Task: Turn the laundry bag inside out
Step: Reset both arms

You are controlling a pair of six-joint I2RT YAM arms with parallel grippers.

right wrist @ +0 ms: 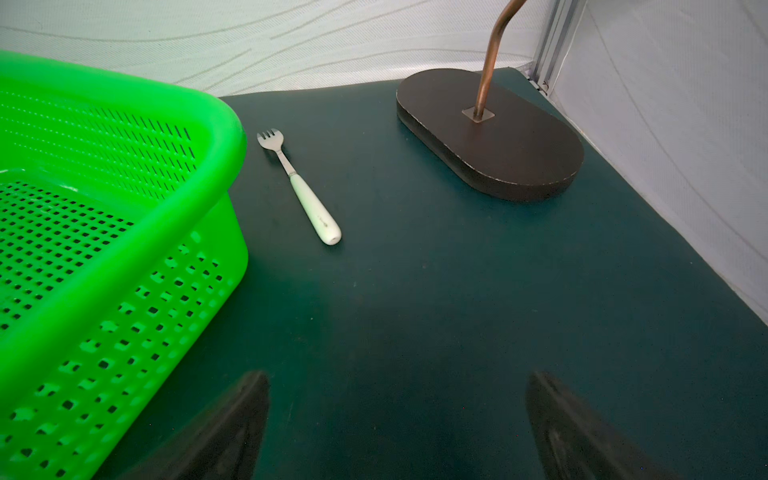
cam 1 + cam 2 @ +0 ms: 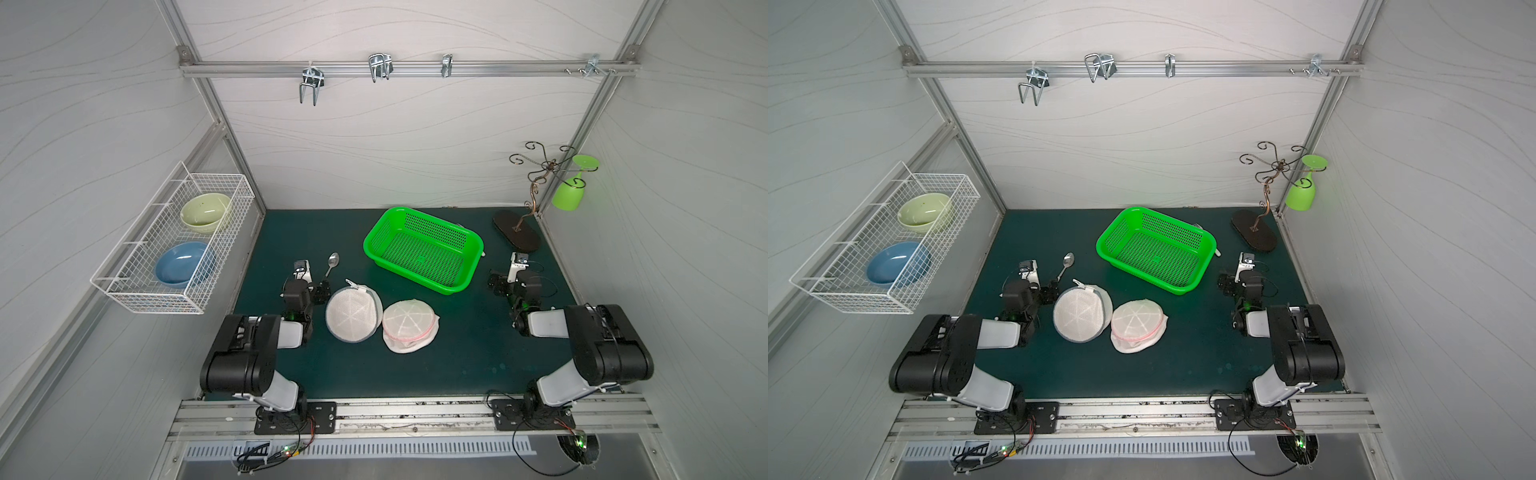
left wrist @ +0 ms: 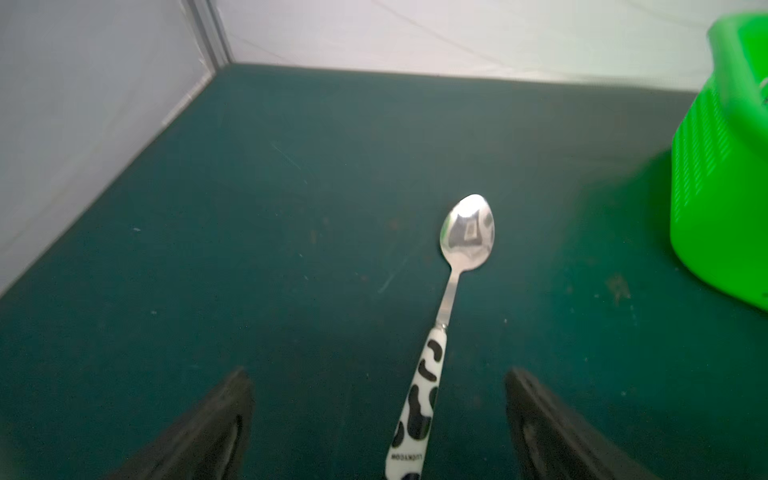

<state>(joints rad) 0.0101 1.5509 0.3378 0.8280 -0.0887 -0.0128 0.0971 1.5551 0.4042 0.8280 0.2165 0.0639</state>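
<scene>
Two round white mesh laundry bags lie side by side on the green mat in both top views. One has grey trim [image 2: 353, 309] [image 2: 1081, 312], the other a pink zipper [image 2: 409, 326] [image 2: 1138, 325]. My left gripper [image 2: 320, 289] [image 3: 379, 374] sits just left of the grey-trimmed bag, open and low over the mat. A cow-patterned spoon [image 3: 432, 374] [image 2: 332, 262] lies loose between its fingers. My right gripper [image 2: 500, 282] [image 1: 398, 376] is open and holds nothing, right of the green basket and well away from both bags. Neither wrist view shows a bag.
A green perforated basket [image 2: 409, 272] [image 1: 187, 187] stands behind the bags. A fork [image 1: 309, 199] lies between it and the dark base [image 1: 498, 153] of a stand holding a green glass [image 2: 567, 195]. A wire basket [image 2: 145, 301] with two bowls hangs on the left wall.
</scene>
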